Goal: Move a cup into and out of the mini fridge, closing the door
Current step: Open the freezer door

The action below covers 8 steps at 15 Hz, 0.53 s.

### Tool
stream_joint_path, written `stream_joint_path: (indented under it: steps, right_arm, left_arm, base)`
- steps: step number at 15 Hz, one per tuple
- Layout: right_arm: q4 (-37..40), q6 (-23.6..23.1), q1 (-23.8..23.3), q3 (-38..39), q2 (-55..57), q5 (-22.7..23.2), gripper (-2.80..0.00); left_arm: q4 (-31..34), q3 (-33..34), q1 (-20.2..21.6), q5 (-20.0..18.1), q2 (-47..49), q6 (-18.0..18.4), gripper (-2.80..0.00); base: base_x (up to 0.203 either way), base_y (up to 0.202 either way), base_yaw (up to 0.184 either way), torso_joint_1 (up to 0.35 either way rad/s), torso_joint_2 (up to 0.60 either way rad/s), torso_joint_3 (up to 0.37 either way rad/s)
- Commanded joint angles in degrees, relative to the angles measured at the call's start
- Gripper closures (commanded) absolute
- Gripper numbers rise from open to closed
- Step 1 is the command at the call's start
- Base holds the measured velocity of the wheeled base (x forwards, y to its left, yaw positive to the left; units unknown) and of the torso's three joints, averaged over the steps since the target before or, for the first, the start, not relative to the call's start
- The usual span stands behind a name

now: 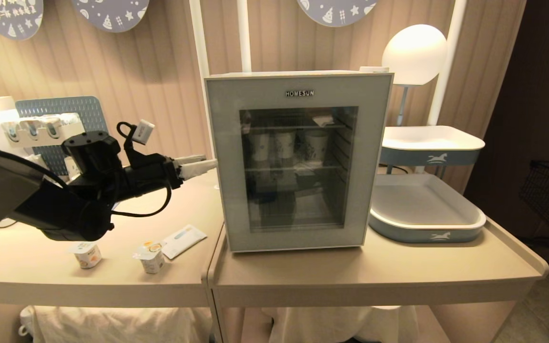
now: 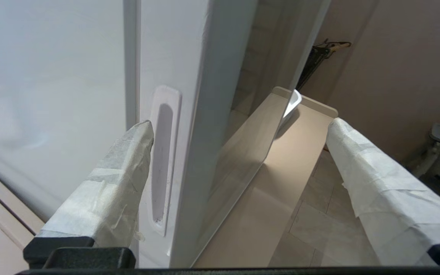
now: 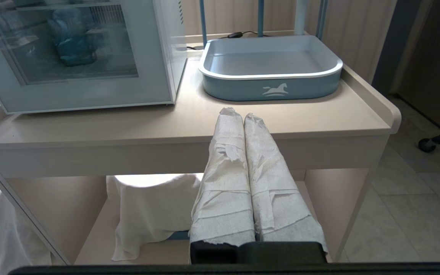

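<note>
Door point(image 2: 189, 126) edge, between spread left hand point(image 2: 239, 130) fingers

closed door point(image 1: 298, 162) blocks fridge interior, left tabletop point(image 1: 41, 247) mostly free

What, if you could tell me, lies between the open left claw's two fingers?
In the left wrist view, the door's edge stands between the left claw's fingers, one fingertip beside its recessed handle.

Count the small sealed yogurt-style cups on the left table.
2. One small cup sits near the table's front edge below the left arm; the other small cup stands to its right, beside a flat packet. The arm may hide more.
</note>
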Motion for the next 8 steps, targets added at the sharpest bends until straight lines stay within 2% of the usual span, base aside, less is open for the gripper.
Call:
stream_joint_path:
  steps: [1,3,8]
  right_arm:
    - [0.0,0.0,0.0,0.0,0.0,0.0,0.00]
    - [0.0,0.0,0.0,0.0,0.0,0.0,0.00]
    - [0.0,0.0,0.0,0.0,0.0,0.0,0.00]
  left_arm:
    - [-0.4,0.1,-1.5,2.1,1.4,0.1,-2.80]
    - [-0.4,0.5,-2.9,3.4,1.5,0.3,-2.80]
    - [-0.4,0.6,-3.6,3.4,1.7,0.2,-2.80]
  base:
    - [0.000,0.000,0.000,0.000,0.00,0.000]
    - [0.000,0.000,0.000,0.000,0.00,0.000]
    - [0.000,0.000,0.000,0.000,0.00,0.000]
